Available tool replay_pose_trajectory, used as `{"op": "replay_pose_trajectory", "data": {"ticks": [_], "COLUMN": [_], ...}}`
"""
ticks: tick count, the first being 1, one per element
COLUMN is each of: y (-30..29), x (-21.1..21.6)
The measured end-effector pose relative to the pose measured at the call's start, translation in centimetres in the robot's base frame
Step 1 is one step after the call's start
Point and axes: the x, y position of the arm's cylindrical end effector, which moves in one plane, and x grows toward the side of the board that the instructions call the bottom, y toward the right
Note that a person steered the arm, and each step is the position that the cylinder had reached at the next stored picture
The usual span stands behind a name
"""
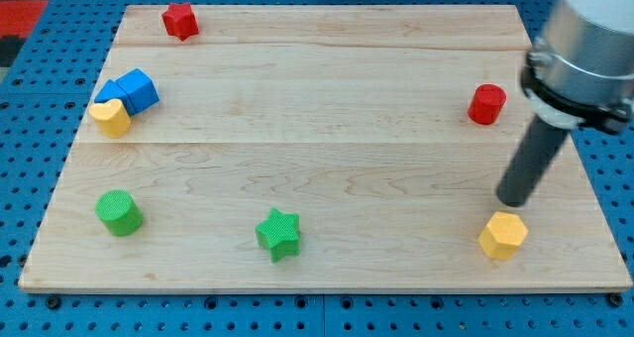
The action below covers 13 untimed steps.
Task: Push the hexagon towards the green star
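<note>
yellow hexagon (503, 236) sits near the board's bottom right corner, well apart from the green star (278, 233), which lies to its left along the bottom edge, about at the middle. my rod comes down from the view's upper right, leaning so that its lower end points toward the bottom left; the grey housing above it fills the top right corner. my tip (512, 202) is moving over the board (327, 109) just above the hexagon, slightly to its right; i cannot tell whether it touches the block. it is a bare rod, holding nothing.

a red cylinder (486, 104) stands above my tip, near the right edge. a green cylinder (119, 213) is at the bottom left. a blue block (133, 89) and a yellow block (111, 117) sit touching at the left edge, and a red star (180, 21) lies at the top left.
</note>
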Motion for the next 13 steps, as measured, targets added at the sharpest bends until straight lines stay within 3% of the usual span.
{"op": "replay_pose_trajectory", "data": {"ticks": [6, 8, 10, 11, 12, 13], "y": [0.3, -2.6, -4.8, 0.8, 0.9, -0.5], "x": [0.0, 3.5, 3.4, 1.7, 6.7, 9.1]}}
